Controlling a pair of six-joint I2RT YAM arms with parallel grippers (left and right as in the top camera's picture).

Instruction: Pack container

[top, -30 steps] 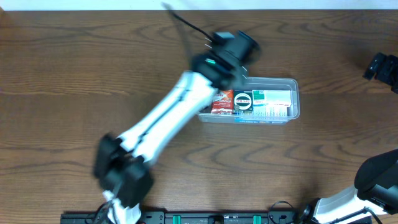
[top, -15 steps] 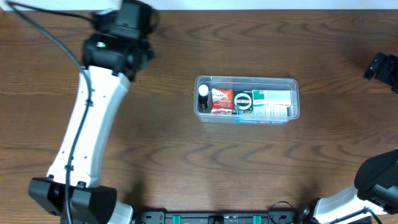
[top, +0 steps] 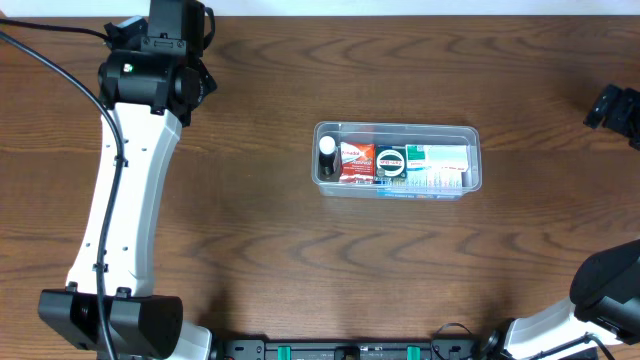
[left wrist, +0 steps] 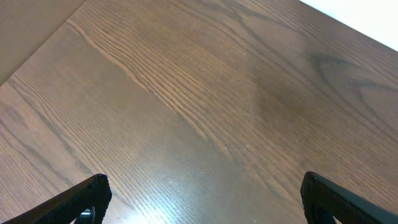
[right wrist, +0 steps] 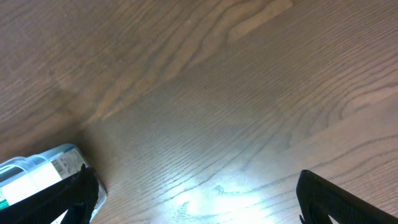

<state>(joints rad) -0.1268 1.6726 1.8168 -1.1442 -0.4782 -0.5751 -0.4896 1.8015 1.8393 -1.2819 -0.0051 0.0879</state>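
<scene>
- The container (top: 476, 150) sits on the table (top: 300, 260), just toward 2 o'clock from the middle in the overhead view. Its long sides run from 9 to 3 o'clock.
- Inside it, at the 9 o'clock end, is a small bottle (top: 327, 155) with a white top. I cannot tell whether it stands or lies.
- Just beside the bottle, toward 3 o'clock, is a red packet (top: 356, 162), and next to that a dark packet (top: 390, 163) with a round white label.
- Green-and-white packets (top: 440, 162) fill the 3 o'clock end.
- The left arm (top: 125, 220) reaches from 7 o'clock to the 11 o'clock corner of the table, well apart from the container.
- In the left wrist view, the left fingers (left wrist: 90, 198) are spread wide at 7 and 5 o'clock. They are released, with only bare wood between them.
- The right arm (top: 612, 104) shows as a dark part at the 2 o'clock edge of the overhead view, well apart from the container.
- In the right wrist view, the right fingers (right wrist: 329, 196) are also spread wide and released, grasping nothing.
- In that same view a rounded corner of the container shows at 8 o'clock, partly behind one finger. I cannot tell whether they touch.
</scene>
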